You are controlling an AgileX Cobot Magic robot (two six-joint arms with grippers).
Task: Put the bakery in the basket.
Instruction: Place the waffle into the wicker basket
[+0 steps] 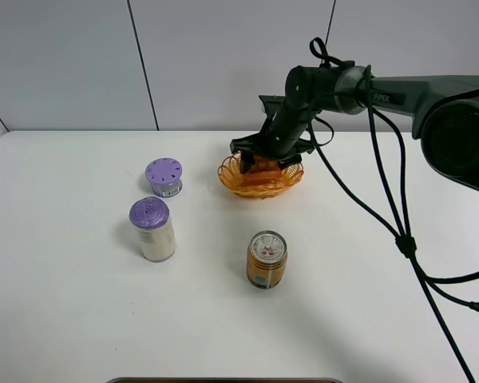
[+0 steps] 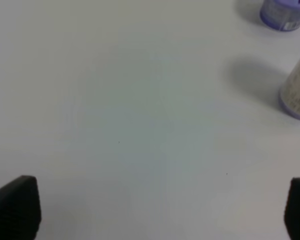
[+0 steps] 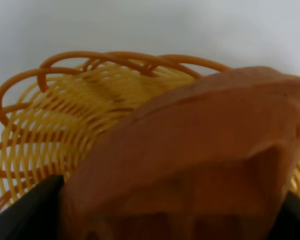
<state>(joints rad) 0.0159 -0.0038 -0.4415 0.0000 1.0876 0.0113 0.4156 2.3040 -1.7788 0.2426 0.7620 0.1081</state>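
Wedge of toy bakery (image 1: 263, 171), likely light, stiff and smooth, is clamped across its sides by right hand (image 1: 263, 159) over basket (image 1: 232, 180); left hand (image 2: 157, 207) waits, fingers apart.

A short jar (image 1: 164, 176), a tall jar (image 1: 152, 229) and a can (image 1: 267, 259) stand on the table (image 1: 72, 319), all well apart from the right gripper (image 1: 263, 165).
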